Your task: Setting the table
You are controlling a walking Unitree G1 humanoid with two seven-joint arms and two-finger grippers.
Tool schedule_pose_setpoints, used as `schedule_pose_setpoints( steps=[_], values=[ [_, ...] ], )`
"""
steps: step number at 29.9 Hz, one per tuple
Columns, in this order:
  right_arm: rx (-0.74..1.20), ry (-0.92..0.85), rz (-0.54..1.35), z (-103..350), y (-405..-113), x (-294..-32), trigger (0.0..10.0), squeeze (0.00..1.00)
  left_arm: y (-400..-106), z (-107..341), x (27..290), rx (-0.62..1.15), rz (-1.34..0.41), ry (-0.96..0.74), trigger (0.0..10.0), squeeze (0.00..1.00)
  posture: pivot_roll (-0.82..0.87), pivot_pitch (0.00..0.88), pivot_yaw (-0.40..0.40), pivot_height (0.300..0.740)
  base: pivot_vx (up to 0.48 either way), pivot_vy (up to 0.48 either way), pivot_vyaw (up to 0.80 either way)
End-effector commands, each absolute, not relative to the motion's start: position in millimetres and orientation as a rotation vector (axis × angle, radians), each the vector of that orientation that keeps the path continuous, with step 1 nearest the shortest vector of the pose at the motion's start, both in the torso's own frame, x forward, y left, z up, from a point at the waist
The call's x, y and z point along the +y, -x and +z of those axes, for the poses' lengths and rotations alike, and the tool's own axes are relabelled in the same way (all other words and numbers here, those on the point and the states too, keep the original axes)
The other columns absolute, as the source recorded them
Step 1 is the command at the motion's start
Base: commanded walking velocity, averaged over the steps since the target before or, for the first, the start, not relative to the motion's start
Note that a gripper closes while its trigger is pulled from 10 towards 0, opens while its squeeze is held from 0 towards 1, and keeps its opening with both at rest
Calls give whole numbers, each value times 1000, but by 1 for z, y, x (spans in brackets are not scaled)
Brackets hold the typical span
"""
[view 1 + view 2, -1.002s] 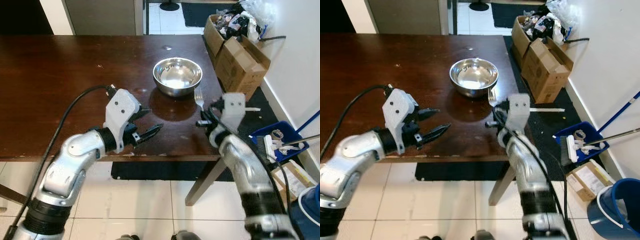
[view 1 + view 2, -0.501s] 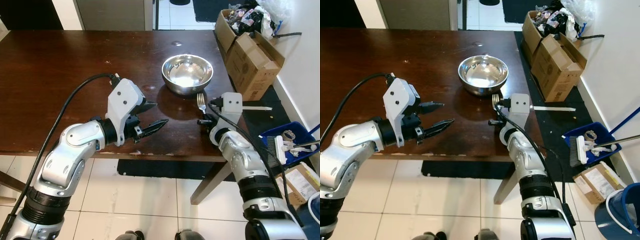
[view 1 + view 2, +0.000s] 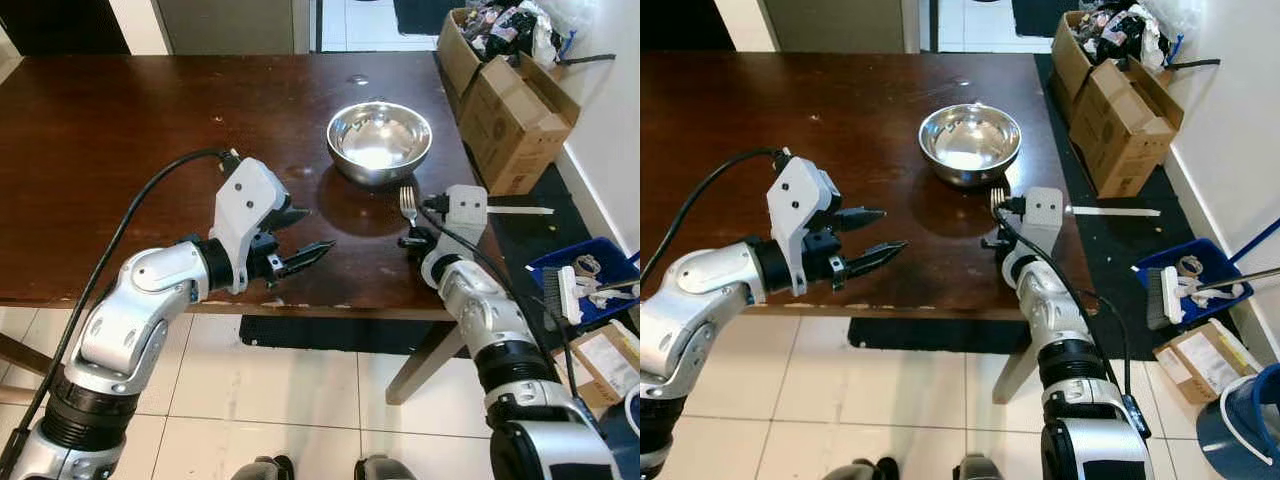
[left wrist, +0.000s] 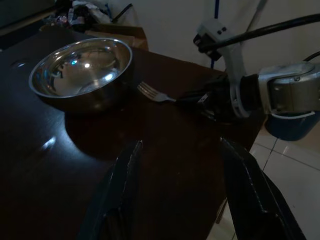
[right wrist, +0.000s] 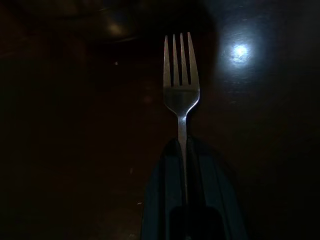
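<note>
A steel bowl (image 3: 379,140) stands on the dark wooden table (image 3: 120,150) toward its right side. My right gripper (image 3: 418,237) is shut on the handle of a silver fork (image 3: 408,205), low over the table just in front of the bowl's right side. The tines of the fork (image 5: 180,80) point toward the bowl. My left gripper (image 3: 300,238) hovers open over the table's front part, left of the bowl, with nothing between its fingers (image 4: 125,185).
Cardboard boxes (image 3: 505,90) full of clutter stand on the floor right of the table. A blue dustpan with a brush (image 3: 580,285) lies on a dark mat beside the table's right end. The table's front edge (image 3: 300,300) runs below both grippers.
The camera has shifted, so the whole scene sits a little higher and to the right. My right gripper still holds the fork beside the bowl; the left stays open.
</note>
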State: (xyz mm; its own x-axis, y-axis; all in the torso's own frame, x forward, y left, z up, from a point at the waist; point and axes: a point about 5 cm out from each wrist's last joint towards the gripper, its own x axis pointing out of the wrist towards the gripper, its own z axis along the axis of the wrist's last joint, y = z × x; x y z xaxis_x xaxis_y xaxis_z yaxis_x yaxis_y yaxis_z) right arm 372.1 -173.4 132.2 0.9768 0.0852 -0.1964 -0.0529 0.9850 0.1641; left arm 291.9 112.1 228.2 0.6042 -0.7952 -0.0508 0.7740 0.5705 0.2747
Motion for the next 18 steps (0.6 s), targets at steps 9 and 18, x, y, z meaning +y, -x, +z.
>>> schedule_pose_setpoints(
  steps=[9,18],
  values=[
    [175,-146,107,134,-371,-177,10000,1000,-292,224,108,-75,-915,-267,10000,0,-42,111,94,740,0,0,0],
    [103,-85,103,150,-358,-181,10000,0,-294,220,103,-85,-899,-231,10000,0,-78,98,65,740,0,0,0]
  ],
)
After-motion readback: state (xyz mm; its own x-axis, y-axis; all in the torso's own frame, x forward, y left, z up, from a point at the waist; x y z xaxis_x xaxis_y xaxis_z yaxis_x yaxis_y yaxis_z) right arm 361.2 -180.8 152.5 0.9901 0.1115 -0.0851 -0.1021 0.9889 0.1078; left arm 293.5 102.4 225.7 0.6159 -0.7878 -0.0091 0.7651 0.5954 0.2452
